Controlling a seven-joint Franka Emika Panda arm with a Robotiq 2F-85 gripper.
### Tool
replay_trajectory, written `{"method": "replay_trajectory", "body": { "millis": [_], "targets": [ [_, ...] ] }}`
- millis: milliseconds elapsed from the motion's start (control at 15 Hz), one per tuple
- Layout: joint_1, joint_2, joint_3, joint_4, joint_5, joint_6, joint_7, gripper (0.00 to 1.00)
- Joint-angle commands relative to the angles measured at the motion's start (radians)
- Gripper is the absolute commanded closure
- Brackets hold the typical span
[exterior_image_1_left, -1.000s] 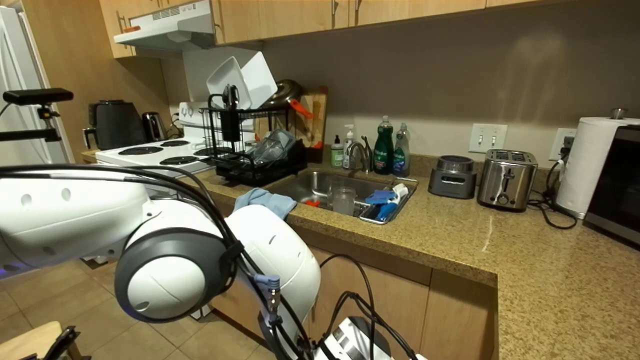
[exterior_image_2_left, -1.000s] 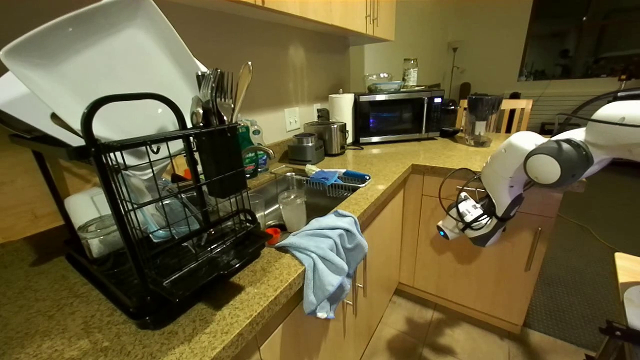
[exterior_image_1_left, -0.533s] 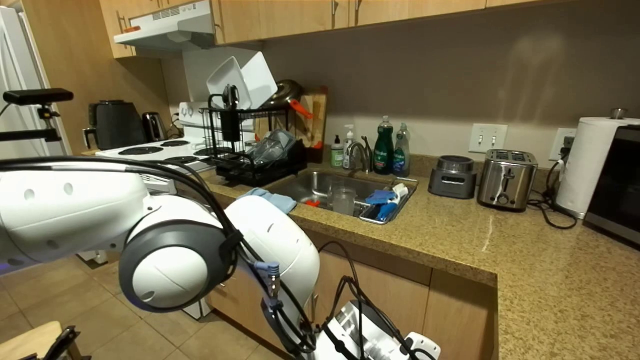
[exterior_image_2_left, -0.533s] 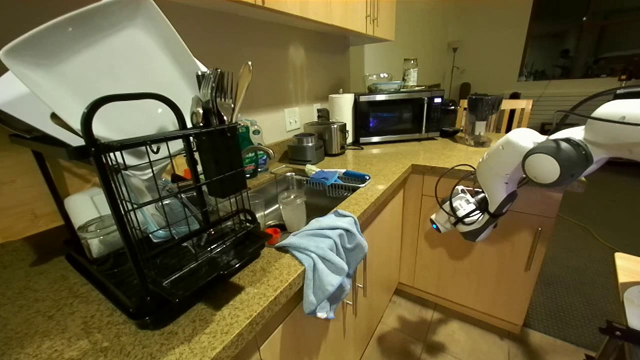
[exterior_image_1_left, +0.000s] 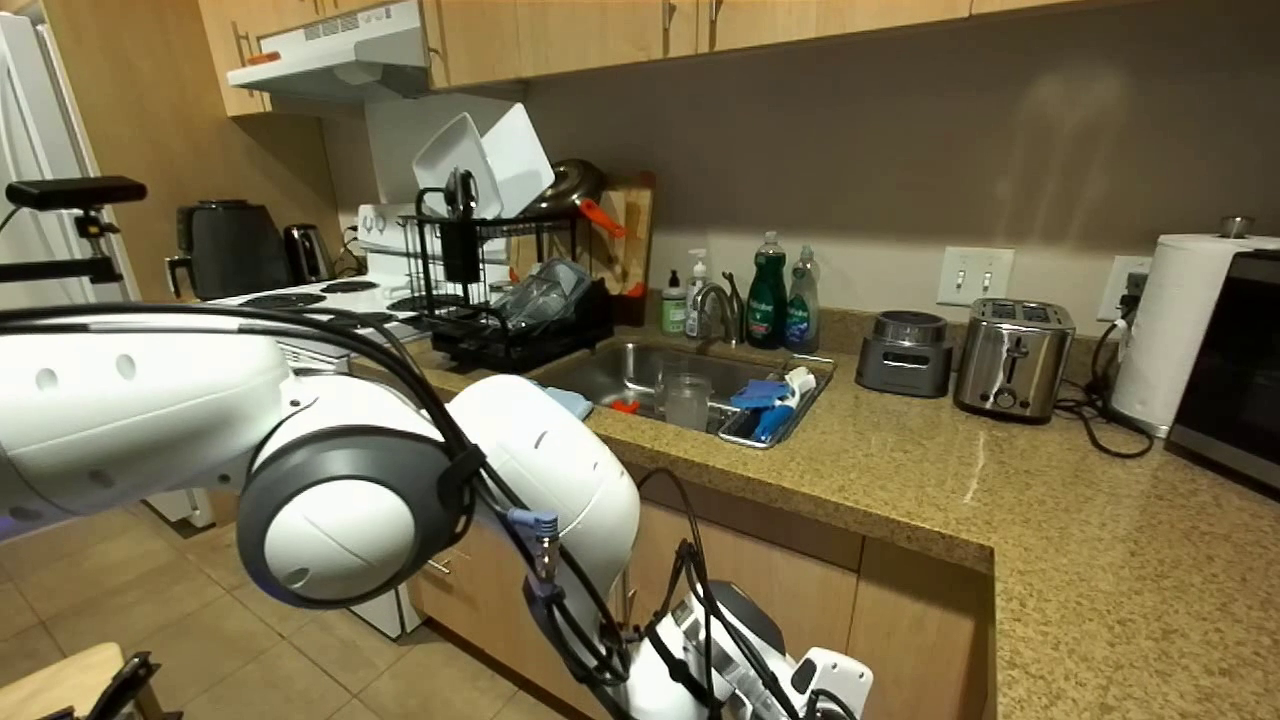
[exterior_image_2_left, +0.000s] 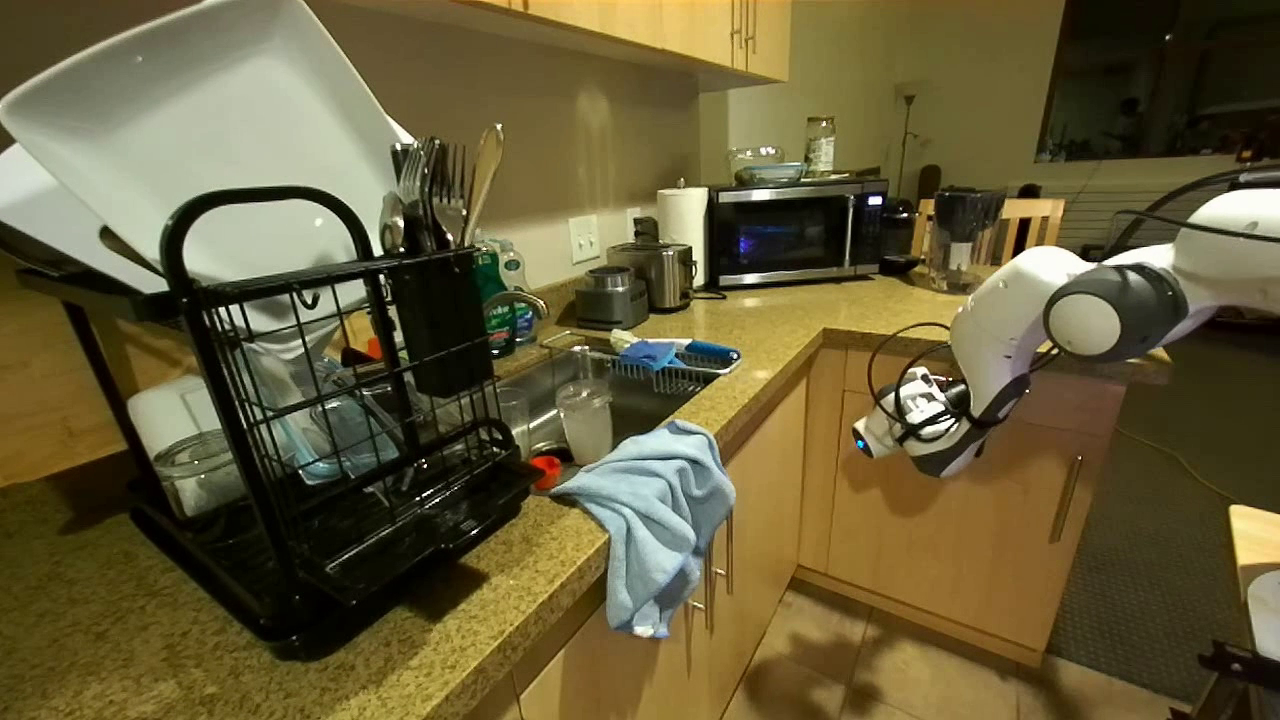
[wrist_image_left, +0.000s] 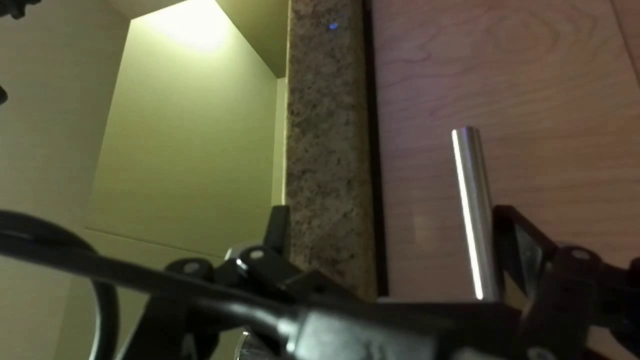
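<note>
My gripper (wrist_image_left: 392, 215) is open and empty in the wrist view, its black fingers wide apart. A silver bar handle (wrist_image_left: 472, 210) on a light wood front (wrist_image_left: 425, 100) appears between the fingers, close to the right one. I cannot tell whether they touch. The left finger overlaps the speckled counter edge (wrist_image_left: 327, 150). In an exterior view, the white hand (exterior_image_2_left: 925, 405) hangs in front of the wood cabinet (exterior_image_2_left: 910, 510), below the counter top; its fingers are hidden there. In an exterior view, the hand (exterior_image_1_left: 740, 660) is at the bottom edge, with the fingers not visible.
A sink (exterior_image_1_left: 630, 360) holds a clear cup (exterior_image_1_left: 688, 402). A light blue cloth (exterior_image_2_left: 660, 520) hangs over the counter edge. A black dish rack (exterior_image_2_left: 300, 500) holds dishes and cutlery. A toaster (exterior_image_1_left: 1015, 360) and microwave (exterior_image_2_left: 790, 235) stand on the counter. A loose cable (exterior_image_2_left: 880, 350) loops beside the hand.
The arm has risen a little. The hand has moved up and slightly left in an exterior view, and more of it shows at the bottom of an exterior view. The other objects have not moved.
</note>
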Motion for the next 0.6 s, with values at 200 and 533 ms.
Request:
{"method": "replay_trajectory", "body": {
  "millis": [200, 533],
  "targets": [
    [-0.011, -0.252, 0.125, -0.214, 0.012, 0.241, -0.024, 0.0],
    [-0.002, -0.364, 0.113, -0.313, 0.086, 0.494, -0.02, 0.0]
  ]
}}
